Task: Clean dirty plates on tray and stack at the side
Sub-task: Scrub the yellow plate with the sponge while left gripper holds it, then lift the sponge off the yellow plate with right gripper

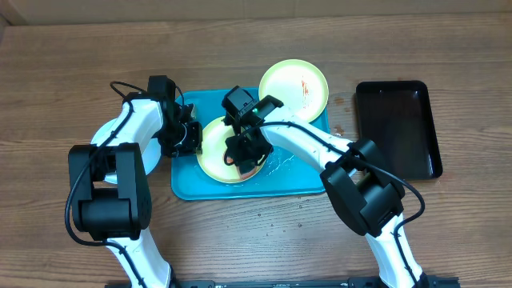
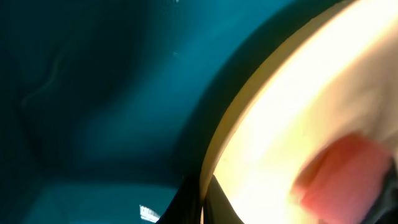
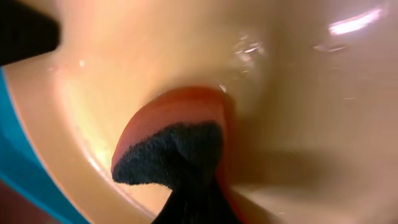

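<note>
A lime-green-rimmed plate (image 1: 212, 156) lies on the turquoise tray (image 1: 240, 190). My left gripper (image 1: 190, 138) is shut on this plate's left rim; in the left wrist view the rim (image 2: 214, 149) runs between the dark fingers (image 2: 202, 208). My right gripper (image 1: 248, 152) is shut on an orange sponge with a dark scouring side (image 3: 174, 140) and presses it on the plate's inside (image 3: 298, 74). The sponge also shows blurred in the left wrist view (image 2: 348, 174). A second lime-green plate (image 1: 294, 86) with red smears overlaps the tray's back right corner. A pale blue-white plate (image 1: 102, 134) lies left of the tray, partly under my left arm.
A smaller black rectangular tray (image 1: 398, 128) stands to the right on the wooden table. Wet patches glint on the turquoise tray right of the held plate (image 1: 282, 166). A strip of tray shows in the right wrist view (image 3: 18, 165).
</note>
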You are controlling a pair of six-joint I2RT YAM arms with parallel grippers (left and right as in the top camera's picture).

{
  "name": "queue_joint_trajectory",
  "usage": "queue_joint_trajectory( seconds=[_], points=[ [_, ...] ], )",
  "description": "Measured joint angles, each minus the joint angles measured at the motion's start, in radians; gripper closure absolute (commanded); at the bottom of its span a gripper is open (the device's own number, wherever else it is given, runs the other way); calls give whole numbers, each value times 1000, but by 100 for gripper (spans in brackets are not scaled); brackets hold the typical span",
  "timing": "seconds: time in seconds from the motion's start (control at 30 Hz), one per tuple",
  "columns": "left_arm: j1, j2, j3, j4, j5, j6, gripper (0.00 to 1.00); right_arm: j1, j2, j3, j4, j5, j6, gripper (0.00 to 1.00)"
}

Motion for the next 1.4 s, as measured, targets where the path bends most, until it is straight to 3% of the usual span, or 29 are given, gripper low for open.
queue_joint_trajectory(
  seconds=[0.3,0.47,0.77,1.0,1.2,1.4],
  points=[
    [0,0,-1,0,0,0,96,-2,1,16,52,259,-6,96],
    [0,0,-1,0,0,0,96,1,8,16,108,277,-7,96],
    [0,0,-2,2,1,0,96,4,22,16,159,-6,-8,96],
    [0,9,22,-49,-8,0,96,-9,24,31,52,-187,-13,96],
    [0,15,90,-112,-40,0,96,-68,14,132,-36,-242,-24,96],
    [0,-74,119,-185,-154,0,96,-161,-147,234,-93,-244,-30,96]
  ],
)
